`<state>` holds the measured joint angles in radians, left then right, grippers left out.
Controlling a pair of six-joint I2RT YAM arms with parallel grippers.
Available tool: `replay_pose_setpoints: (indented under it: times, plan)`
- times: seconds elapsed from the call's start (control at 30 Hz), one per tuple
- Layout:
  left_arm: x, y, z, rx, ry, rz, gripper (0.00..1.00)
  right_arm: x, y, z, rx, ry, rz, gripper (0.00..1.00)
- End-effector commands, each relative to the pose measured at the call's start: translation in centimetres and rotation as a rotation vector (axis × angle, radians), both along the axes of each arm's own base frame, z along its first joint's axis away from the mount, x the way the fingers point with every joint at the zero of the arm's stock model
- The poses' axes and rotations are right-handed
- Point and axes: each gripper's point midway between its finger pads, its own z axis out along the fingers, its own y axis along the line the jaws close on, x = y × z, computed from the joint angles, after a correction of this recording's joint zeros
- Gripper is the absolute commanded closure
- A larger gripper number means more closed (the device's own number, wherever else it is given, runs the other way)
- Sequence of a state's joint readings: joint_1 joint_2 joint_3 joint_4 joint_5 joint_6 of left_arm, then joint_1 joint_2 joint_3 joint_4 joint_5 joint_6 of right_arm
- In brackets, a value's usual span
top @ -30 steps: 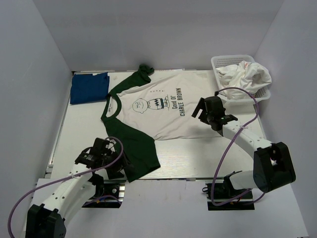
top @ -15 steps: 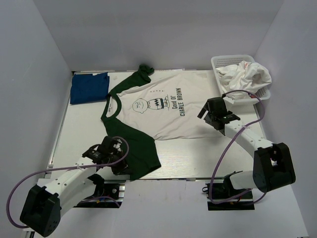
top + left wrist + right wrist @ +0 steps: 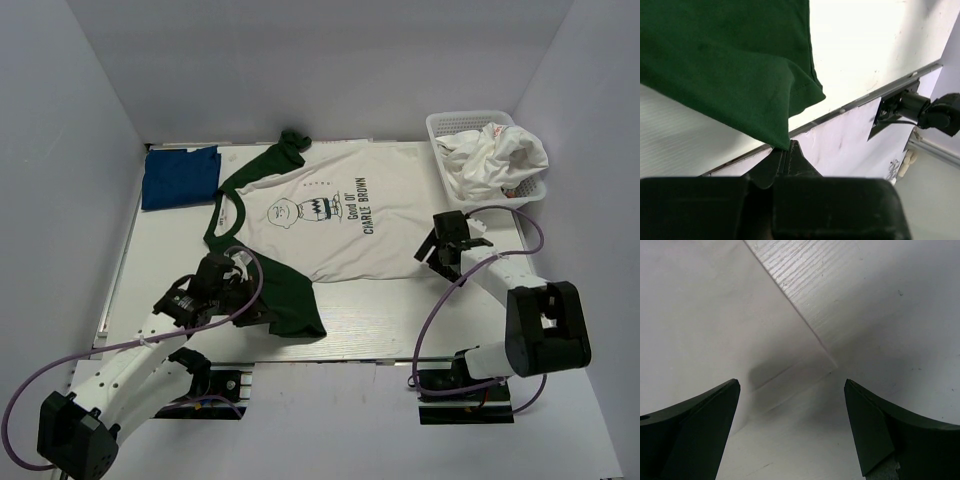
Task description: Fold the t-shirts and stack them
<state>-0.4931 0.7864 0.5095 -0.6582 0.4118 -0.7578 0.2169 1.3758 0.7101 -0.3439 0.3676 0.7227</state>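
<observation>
The white t-shirt with green sleeves (image 3: 340,230) lies spread flat on the table (image 3: 165,255), left of the basket (image 3: 445,125), which holds crumpled white t-shirts (image 3: 495,160). A folded blue t-shirt (image 3: 180,178) sits far left of the basket. The left jaws are clamped on the edge of the near green sleeve (image 3: 740,75), well left of the basket. The right jaws stand wide apart over the white t-shirt's near right corner, just nearer than the basket.

green-sleeved shirt (image 3: 330,225) — spread out, blue shirt (image 3: 180,178) folded

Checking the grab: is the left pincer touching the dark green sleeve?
Touching. The left wrist view shows the left pincer shut on the dark green sleeve.
</observation>
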Motion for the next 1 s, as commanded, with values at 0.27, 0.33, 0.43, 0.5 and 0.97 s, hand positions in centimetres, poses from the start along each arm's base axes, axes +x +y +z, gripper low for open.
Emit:
replay_pose_setpoints:
  times: [0.27, 0.33, 0.43, 0.5, 0.97]
  plan:
    - [-2.2, -1.8, 2.4, -0.165, -0.05, -0.152, 1.0, -0.9, 0.2, -2.4, 0.081, 0.064, -0.014, 0.56]
    - [-3.1, -0.8, 1.7, -0.124, -0.007, -0.12, 1.0, -2.8, -0.5, -2.8, 0.079, 0.084, -0.033, 0.81]
    - [-4.8, 0.1, 1.0, -0.091, 0.071, -0.096, 1.0, -5.2, -0.9, -2.8, 0.085, 0.105, -0.054, 1.0]
    - [-5.9, 0.7, 0.9, -0.085, 0.115, -0.076, 1.0, -6.4, -1.0, -2.5, 0.088, 0.111, -0.056, 1.0]
    - [-1.9, -2.9, 5.5, -0.309, -0.148, -0.138, 1.0, -3.8, 1.4, 1.6, 0.154, -0.032, 0.093, 1.0]
